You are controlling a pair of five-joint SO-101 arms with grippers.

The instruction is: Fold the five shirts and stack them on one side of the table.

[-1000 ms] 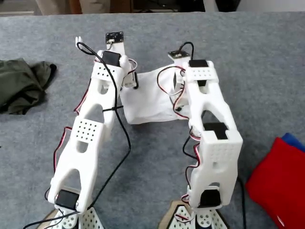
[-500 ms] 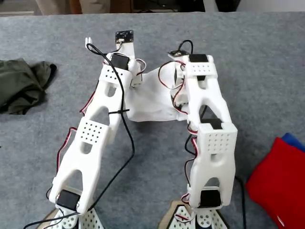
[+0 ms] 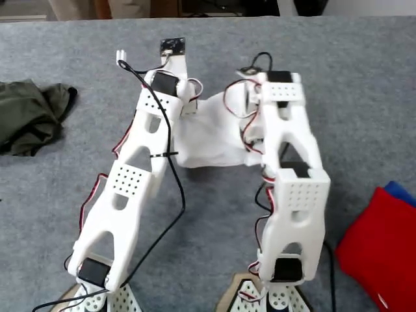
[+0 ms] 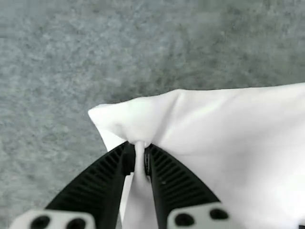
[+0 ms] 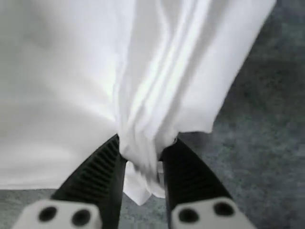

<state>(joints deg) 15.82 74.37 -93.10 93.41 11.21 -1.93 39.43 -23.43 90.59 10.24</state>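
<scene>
From the high view you see the white shirt (image 3: 208,133) lying on the grey table (image 3: 357,78) between your two arms, with the left arm (image 3: 140,175) reaching over its left edge and the right arm (image 3: 289,169) over its right edge, so both side borders are hidden under the wrists. A crumpled green shirt (image 3: 29,114) sits well apart at the table's left edge. A red shirt (image 3: 380,244) lies flat at the right edge, with a bit of blue fabric (image 3: 400,190) showing just behind it. In the left wrist view your left gripper (image 4: 139,155) is nearly closed, its ribbed black fingers (image 4: 109,176) pinching a thin upright fold of the white shirt (image 4: 228,138) right at one corner. The cloth spreads smooth away from that pinch, and bare table (image 4: 71,57) shows beyond the corner. In the right wrist view your right gripper (image 5: 143,152) is nearly closed too, clamped on a thick bunch of pleats in the white shirt (image 5: 71,95). The gathered folds run away from the fingers (image 5: 102,167) in long ridges, a small tail of cloth hangs out between them, and grey table (image 5: 267,119) shows past the shirt's edge.
</scene>
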